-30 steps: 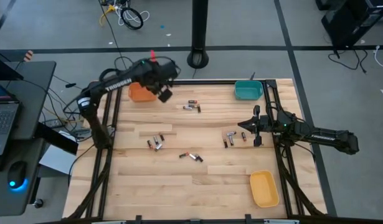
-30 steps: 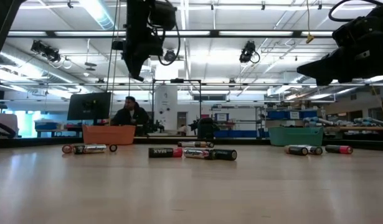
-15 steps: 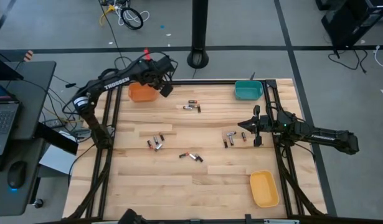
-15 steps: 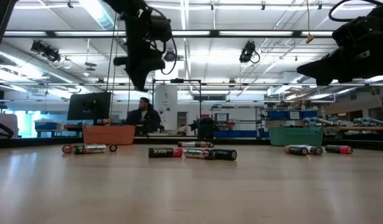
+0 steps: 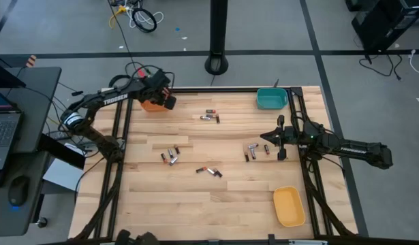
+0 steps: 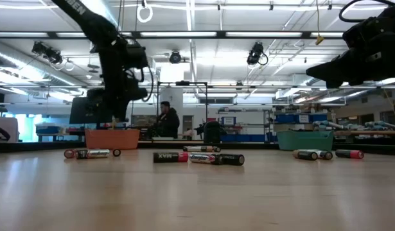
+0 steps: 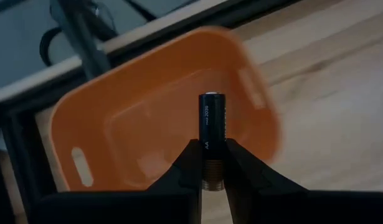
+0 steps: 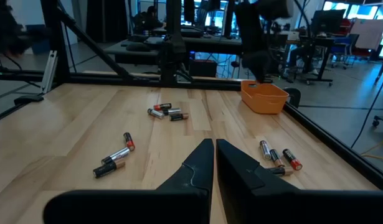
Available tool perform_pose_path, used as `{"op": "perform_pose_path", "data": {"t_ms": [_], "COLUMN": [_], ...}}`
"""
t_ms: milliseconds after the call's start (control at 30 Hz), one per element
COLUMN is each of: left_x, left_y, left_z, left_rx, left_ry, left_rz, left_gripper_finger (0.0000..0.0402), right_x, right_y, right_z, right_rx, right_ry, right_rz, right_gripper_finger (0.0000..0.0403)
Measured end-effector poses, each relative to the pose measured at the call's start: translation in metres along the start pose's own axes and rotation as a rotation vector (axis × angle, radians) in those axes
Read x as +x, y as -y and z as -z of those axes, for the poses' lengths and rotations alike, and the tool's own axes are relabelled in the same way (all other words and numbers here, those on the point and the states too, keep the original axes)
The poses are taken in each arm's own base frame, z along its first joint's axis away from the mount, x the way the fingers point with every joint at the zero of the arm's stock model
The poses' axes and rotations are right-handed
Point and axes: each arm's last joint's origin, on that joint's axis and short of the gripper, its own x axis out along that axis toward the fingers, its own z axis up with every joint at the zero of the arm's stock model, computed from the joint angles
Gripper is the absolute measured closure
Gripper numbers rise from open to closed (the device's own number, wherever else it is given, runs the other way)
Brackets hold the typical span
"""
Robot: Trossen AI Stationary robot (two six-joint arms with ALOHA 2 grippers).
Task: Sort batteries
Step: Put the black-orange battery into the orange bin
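Black AA battery [image 7: 213, 127] upright in my left jaws [image 7: 212, 163], clenched on its lower end; its flat silvery top stands clear above my fingertips [image 7: 190, 163]. It hangs over the orange bin [image 7: 147, 130], above the bin's open inside. From overhead, my left jaws [image 5: 163, 97] sit at the orange bin [image 5: 149, 104] in the far left corner of the surface [image 5: 216, 211].

Loose batteries on the surface, four groups:
- a few [image 5: 209, 116] toward the far edge, between the orange bin and the teal bin [image 5: 271, 99];
- a few [image 5: 171, 156] left of middle;
- two or three [image 5: 209, 171] near the middle;
- a few [image 5: 251, 150] right of middle, just beside my right jaws [image 5: 272, 144].

At surface level they lie flat in a row, black cells with reddish ends and silvery ones mixed [image 6: 198, 156]; others farther left [image 6: 91, 153] and right [image 6: 324, 154].

My right jaws [image 8: 213, 163] are pressed together, grasping nothing, held low over the surface and facing across it toward the orange bin [image 8: 264, 98]. My right arm reaches in from the right edge.

Yellow bin [image 5: 289, 205] at the near right corner. A person [image 6: 166, 119] sits in the room beyond the surface.
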Motion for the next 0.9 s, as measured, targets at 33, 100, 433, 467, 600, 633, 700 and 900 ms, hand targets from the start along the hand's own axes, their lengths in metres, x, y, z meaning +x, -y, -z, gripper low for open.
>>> {"op": "perform_pose_path", "data": {"t_ms": [33, 100, 433, 467, 600, 633, 700, 900], "left_x": [0.004, 0.011, 0.026, 0.027, 0.036, 0.039, 0.048, 0.063], "left_y": [-0.003, -0.01, -0.029, -0.029, -0.03, -0.03, -0.031, -0.03], "left_z": [0.002, 0.006, 0.008, 0.008, 0.007, 0.006, 0.007, 0.004], "left_rx": [-0.012, -0.034, -0.113, -0.114, -0.116, -0.117, -0.122, -0.122], "left_ry": [-0.005, -0.009, -0.015, -0.013, -0.031, -0.03, -0.055, -0.076], "left_rz": [-0.007, -0.018, -0.013, -0.012, -0.02, -0.016, -0.006, 0.023], "left_gripper_finger": [0.0357, 0.0357, 0.0357, 0.0357, 0.0357, 0.0357, 0.0357, 0.0357], "right_x": [0.0, 0.0, 0.0, 0.0, 0.0, 0.0, 0.0, 0.0], "right_y": [0.0, 0.0, 0.0, 0.0, 0.0, 0.0, 0.0, 0.0], "right_z": [0.0, 0.0, 0.0, 0.0, 0.0, 0.0, 0.0, 0.0], "right_rx": [0.0, 0.0, 0.0, 0.0, 0.0, 0.0, 0.0, 0.0], "right_ry": [0.0, 0.0, 0.0, 0.0, 0.0, 0.001, 0.0, 0.0], "right_rz": [0.0, 0.0, 0.0, 0.0, 0.0, 0.0, 0.0, 0.0], "right_gripper_finger": [0.0373, 0.0373, 0.0373, 0.0373, 0.0373, 0.0373, 0.0373, 0.0373]}}
